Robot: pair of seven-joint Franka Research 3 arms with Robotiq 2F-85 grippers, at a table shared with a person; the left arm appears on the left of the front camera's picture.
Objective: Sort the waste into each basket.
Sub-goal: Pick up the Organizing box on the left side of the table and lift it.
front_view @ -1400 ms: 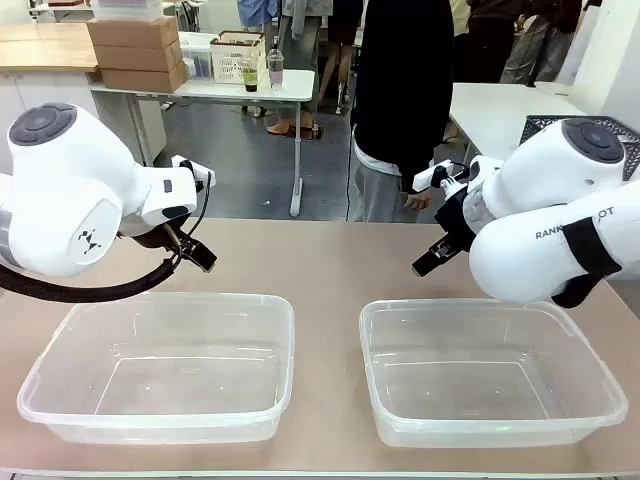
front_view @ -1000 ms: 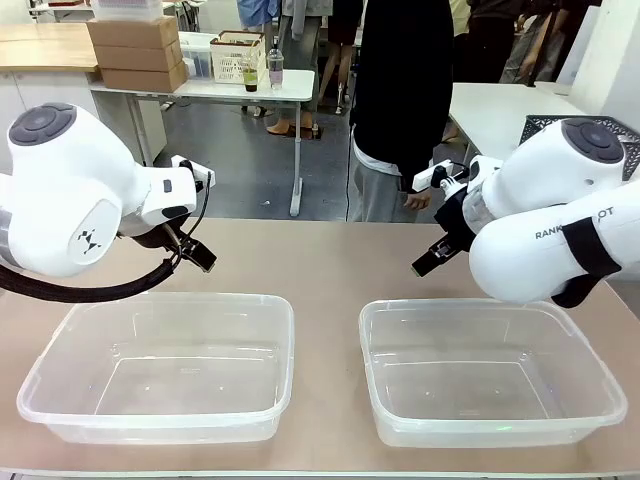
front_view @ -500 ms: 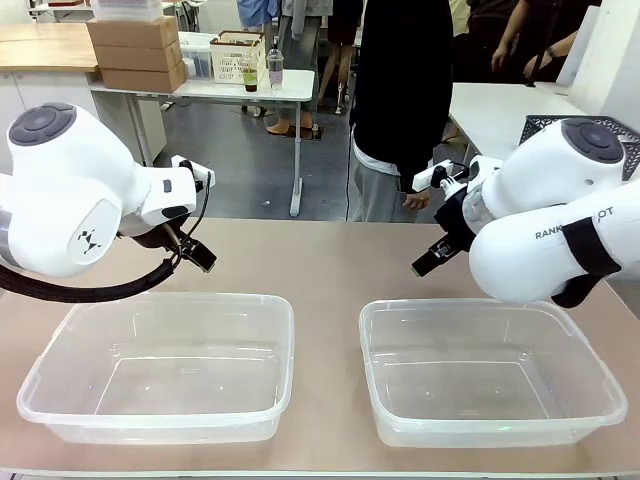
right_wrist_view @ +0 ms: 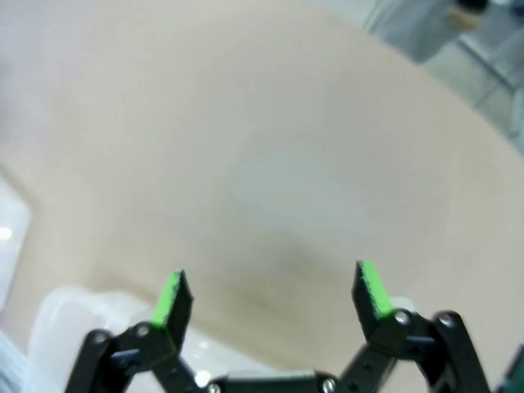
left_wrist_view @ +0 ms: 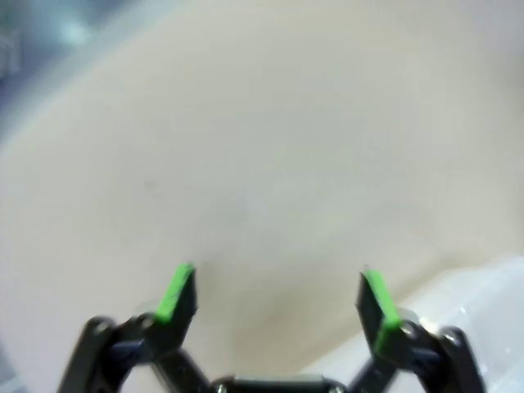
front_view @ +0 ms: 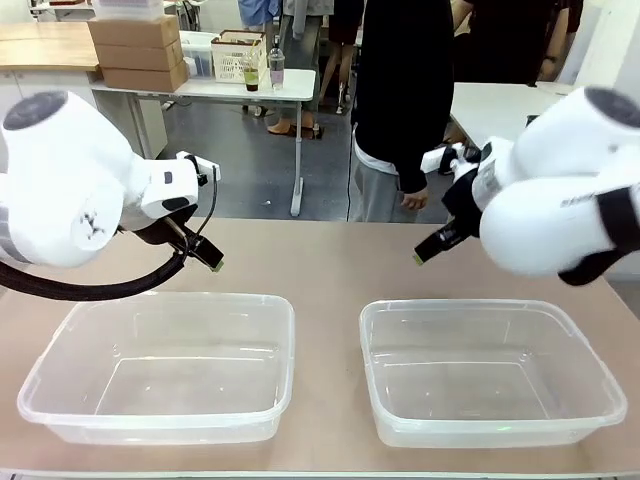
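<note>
Two see-through plastic tubs stand side by side near the front edge, the left tub (front_view: 180, 298) and the right tub (front_view: 462, 305), both with nothing in them. No cans or bottles show on this table. My left gripper (front_view: 207, 260) hangs open above the table just behind the left tub, whose corner (left_wrist_view: 471, 299) shows in the blurred left wrist view beside the open gripper (left_wrist_view: 277, 296). My right gripper (front_view: 426, 251) hangs open behind the right tub. The right wrist view shows that gripper (right_wrist_view: 274, 293) open over bare table, with a tub rim (right_wrist_view: 70, 309) low at the left.
A person in black (front_view: 402, 90) stands at the far side, one hand (front_view: 411, 200) hanging by the table edge. Behind are a white table (front_view: 230, 88) with a bottle (front_view: 275, 62) and a crate, and cardboard boxes (front_view: 135, 50).
Both arms have shifted. The left gripper moved slightly right and up, and the right arm rose and swung a little. Both wrist views are motion-blurred. The tubs stayed still.
</note>
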